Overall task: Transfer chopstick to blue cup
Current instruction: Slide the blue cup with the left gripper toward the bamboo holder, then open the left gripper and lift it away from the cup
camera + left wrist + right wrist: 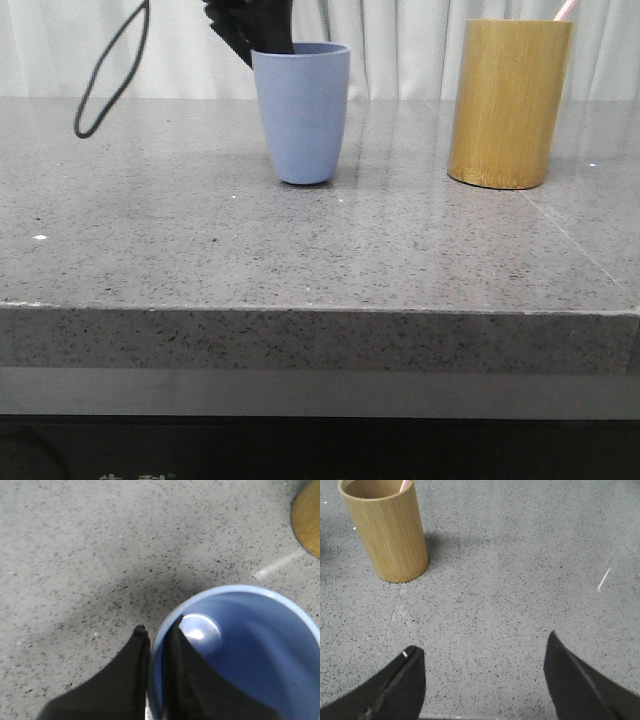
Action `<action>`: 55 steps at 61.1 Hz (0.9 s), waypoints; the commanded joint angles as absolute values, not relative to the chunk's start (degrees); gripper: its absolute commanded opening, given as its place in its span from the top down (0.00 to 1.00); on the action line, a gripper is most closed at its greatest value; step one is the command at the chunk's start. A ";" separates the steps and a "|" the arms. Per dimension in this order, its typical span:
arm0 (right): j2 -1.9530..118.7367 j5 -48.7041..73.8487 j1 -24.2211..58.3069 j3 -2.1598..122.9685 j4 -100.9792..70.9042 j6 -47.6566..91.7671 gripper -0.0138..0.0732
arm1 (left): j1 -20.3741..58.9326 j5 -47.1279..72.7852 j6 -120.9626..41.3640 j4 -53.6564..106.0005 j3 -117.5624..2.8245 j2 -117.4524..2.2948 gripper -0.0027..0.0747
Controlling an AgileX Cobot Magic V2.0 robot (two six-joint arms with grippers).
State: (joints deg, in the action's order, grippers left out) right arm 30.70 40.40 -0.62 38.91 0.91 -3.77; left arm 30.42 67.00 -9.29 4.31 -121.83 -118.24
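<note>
The left gripper (156, 632) was clamped on the rim of the blue cup (300, 112), near the table's (200, 240) far edge. The chopstick (566, 9) stood in the bamboo cylinder (509, 103) toward the far right corner. The right gripper (485, 655) hung spread apart, empty.

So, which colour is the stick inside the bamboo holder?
Pale pink; the stick tip shows best in the front view, above the holder.

No readable text — faint white marks at front view's bottom edge illegible.
</note>
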 commanded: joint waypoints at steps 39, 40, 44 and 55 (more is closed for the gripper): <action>31.27 36.62 -0.88 40.73 0.72 -3.28 0.25 | 30.90 68.47 -9.06 7.12 -126.48 -114.93 0.52; 31.27 36.62 -0.88 40.73 0.72 -3.28 0.25 | 30.90 68.97 -9.06 7.12 -127.03 -114.93 0.52; 31.27 36.52 -0.88 40.73 0.72 -3.28 0.25 | 30.90 70.88 -9.06 7.12 -128.86 -114.93 0.52; 31.27 36.52 -0.88 40.73 0.72 -3.28 0.25 | 29.26 72.26 -7.40 9.79 -132.19 -112.23 0.52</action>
